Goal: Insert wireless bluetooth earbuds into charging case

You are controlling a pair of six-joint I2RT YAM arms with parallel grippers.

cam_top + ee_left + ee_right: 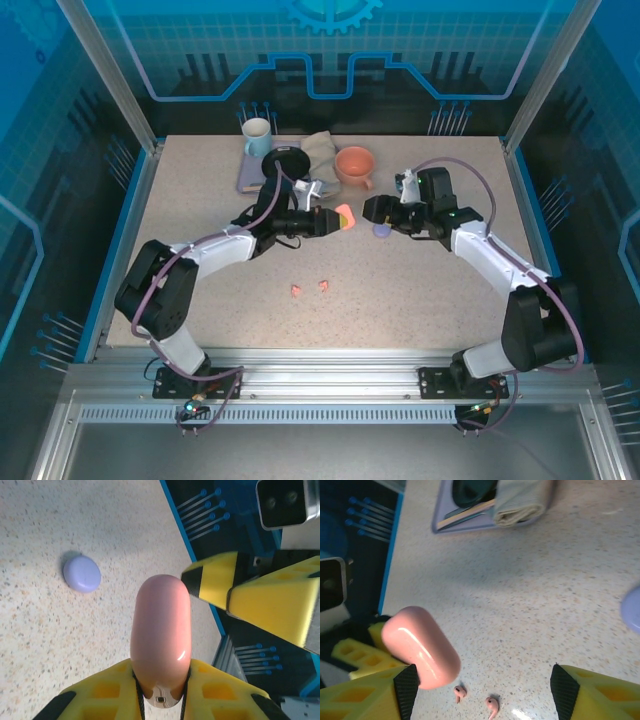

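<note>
My left gripper (335, 218) is shut on a pink charging case (343, 216), holding it above the table's middle; in the left wrist view the case (161, 630) sticks out from between the yellow fingers with its lid closed. My right gripper (372, 210) stands open just right of it, and its left finger (370, 695) is close beside the pink case (420, 645). Two pink earbuds (296, 290) (324, 286) lie loose on the table nearer the bases, the earbuds (459, 693) (492, 706) below the case. A closed lilac case (382, 230) (81, 573) rests under the right gripper.
At the back stand a light blue mug (257, 135), an orange cup (354, 165), a folded grey cloth (320, 150) and a purple tray (247, 178) with a dark dish on it. Blue frame walls border the table on both sides.
</note>
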